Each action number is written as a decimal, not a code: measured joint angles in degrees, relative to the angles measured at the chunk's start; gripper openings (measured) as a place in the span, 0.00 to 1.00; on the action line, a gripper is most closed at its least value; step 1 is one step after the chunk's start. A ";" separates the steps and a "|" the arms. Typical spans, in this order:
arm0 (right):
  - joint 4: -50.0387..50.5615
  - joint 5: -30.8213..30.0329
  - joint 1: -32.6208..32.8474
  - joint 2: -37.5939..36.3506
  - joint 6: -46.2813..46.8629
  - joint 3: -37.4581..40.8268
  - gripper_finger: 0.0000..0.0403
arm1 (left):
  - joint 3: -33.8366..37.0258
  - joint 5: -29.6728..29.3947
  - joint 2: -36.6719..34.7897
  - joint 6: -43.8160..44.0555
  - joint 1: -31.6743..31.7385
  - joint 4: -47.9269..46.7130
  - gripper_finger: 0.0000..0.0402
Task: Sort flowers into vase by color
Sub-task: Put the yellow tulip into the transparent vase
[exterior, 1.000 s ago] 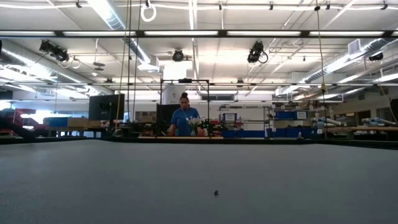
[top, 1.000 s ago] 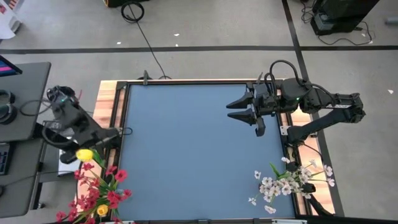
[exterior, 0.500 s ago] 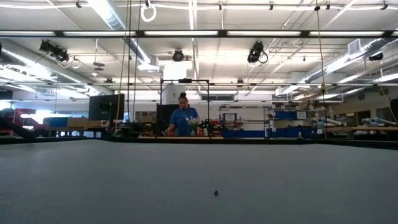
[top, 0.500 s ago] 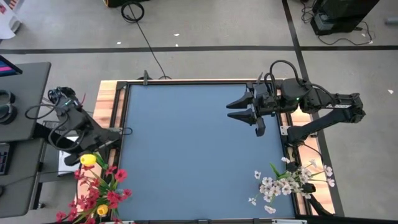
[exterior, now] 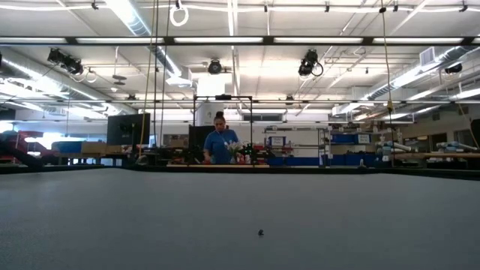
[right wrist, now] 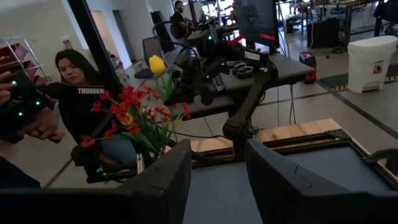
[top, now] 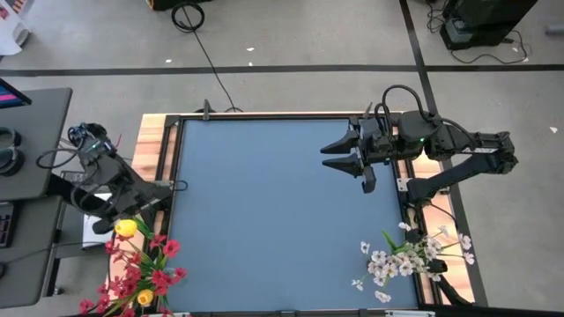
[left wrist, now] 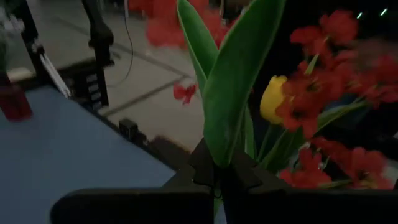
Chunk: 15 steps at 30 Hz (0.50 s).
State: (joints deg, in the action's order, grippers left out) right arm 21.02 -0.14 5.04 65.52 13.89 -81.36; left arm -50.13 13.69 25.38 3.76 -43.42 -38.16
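My left gripper (top: 135,210) is beyond the table's left edge, shut on a yellow tulip (top: 126,228) whose blossom (right wrist: 157,64) stands just above the bunch of red flowers (top: 141,271) at the near left corner. A second yellow blossom (top: 145,298) sits among the red ones. In the left wrist view, long green leaves (left wrist: 233,74) rise from my left gripper (left wrist: 219,177). The white flowers (top: 407,255) stand at the near right corner. My right gripper (top: 331,156) hovers open over the mat's far right part. From above, both vases are hidden by blossoms. My left gripper pinches the tulip low on its stem, at the base of its leaves (left wrist: 221,158), between the two fingers. The fingers lie across the stem, coming from the table's left and far side. The tulip is lifted clear and upright, with its blossom above the fingers.
The blue mat (top: 264,220) fills the table inside a dark frame (top: 172,176). A small dark speck (exterior: 260,232) lies on the mat. A desk with a keyboard and headphones (top: 26,141) stands to the left. People (right wrist: 78,93) (exterior: 219,146) are in the room beyond.
My left gripper has lowered the yellow tulip a little and is still moving slowly. The right arm has not moved.
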 joint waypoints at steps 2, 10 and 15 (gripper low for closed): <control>0.00 0.00 0.00 0.00 0.00 0.00 0.40 | 0.00 0.02 -0.88 -0.15 0.00 1.25 0.02; 0.00 0.00 -0.02 0.00 0.02 0.00 0.40 | 6.33 4.45 -2.69 0.68 -0.02 10.52 0.02; 0.00 0.00 0.00 0.00 0.02 0.00 0.40 | 10.50 5.39 -5.77 2.46 0.00 12.61 0.02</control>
State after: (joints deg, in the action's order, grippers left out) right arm 21.02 -0.14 5.03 65.52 13.91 -81.36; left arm -39.63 19.08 19.62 6.22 -43.42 -25.54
